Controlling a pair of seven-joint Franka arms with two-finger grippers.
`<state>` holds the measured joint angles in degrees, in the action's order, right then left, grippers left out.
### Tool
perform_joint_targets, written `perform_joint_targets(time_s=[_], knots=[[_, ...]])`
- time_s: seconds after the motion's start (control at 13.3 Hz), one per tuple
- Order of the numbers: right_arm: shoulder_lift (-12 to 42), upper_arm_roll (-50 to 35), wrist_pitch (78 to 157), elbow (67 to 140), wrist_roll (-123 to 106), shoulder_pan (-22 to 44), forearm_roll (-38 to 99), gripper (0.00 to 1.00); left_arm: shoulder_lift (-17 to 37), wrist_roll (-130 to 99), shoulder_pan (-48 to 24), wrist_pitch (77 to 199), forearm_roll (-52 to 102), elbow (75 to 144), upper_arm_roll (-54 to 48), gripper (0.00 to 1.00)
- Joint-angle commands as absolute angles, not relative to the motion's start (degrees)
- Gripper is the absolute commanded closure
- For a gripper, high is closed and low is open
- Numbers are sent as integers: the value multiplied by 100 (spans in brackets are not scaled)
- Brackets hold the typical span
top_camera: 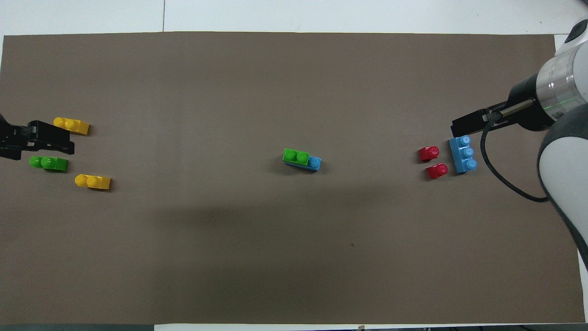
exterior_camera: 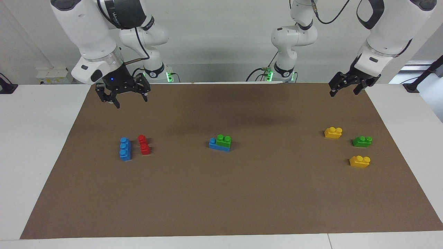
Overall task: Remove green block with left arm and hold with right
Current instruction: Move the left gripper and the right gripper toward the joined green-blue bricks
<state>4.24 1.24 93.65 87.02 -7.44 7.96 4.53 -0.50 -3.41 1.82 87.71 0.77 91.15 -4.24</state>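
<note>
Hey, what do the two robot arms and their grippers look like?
Both arms are glossy white with black joint bands and black cables. The right gripper is a spread black claw under a silver wrist ring with a small blue light. The left gripper is slimmer, black, on a white wrist.

You see two white jointed arms with black bands and green-lit bases. Above the right pincer (exterior_camera: 123,95), a spread black claw, sit a silver wrist ring and a small blue light; a black cable loops beside it. The left pincer (exterior_camera: 347,85) is slimmer, black.
</note>
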Motion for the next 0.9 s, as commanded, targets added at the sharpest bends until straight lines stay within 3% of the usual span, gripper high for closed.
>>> perform_joint_targets(time_s=[0.0, 0.3, 0.83], knots=[[623, 132, 9789, 8728, -984, 730, 589, 0, -167, -290, 193, 8666, 167, 9193, -431, 0], [931, 123, 10413, 8771, -1177, 835, 1070, 0, -255, -299, 176, 8473, 167, 9211, -431, 0], [800, 123, 12276, 10080, -2520, 1590, 1907, 0, -334, -2227, -34, 8551, 466, 9360, -501, 0]])
